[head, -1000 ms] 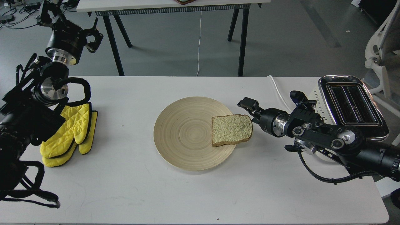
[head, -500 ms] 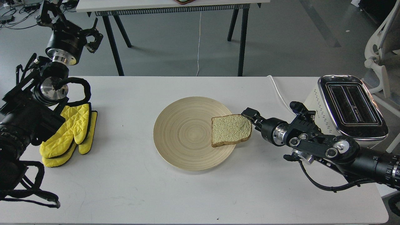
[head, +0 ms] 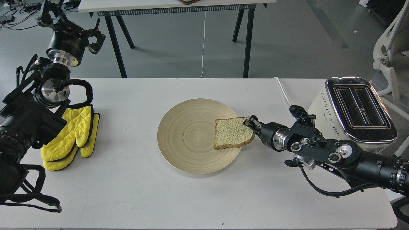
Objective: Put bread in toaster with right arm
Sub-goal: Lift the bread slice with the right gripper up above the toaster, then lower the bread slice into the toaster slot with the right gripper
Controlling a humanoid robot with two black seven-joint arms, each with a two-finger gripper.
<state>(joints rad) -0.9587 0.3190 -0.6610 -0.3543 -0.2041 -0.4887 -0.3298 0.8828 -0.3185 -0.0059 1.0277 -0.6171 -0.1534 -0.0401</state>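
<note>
The bread (head: 231, 134), a pale slice with a brown crust, lies flat on the right part of a round wooden plate (head: 179, 127). My right gripper (head: 250, 123) comes in low from the right and is at the slice's upper right edge, one finger lying over the crust. I cannot tell whether its jaws are closed on the slice. The cream-white toaster (head: 361, 108) with its chrome two-slot top stands at the table's right edge, behind my right arm. My left gripper (head: 96, 36) is raised at the far left, open and empty.
Yellow oven mitts (head: 72, 137) lie at the table's left under my left arm. The toaster's white cord (head: 282, 91) runs over the far table edge. Another table (head: 172, 4) stands behind, and a white chair (head: 389, 48) at the far right.
My right gripper has moved left and down from beside the plate onto the bread's right edge. The slice has shifted slightly left. My left arm has not moved.
</note>
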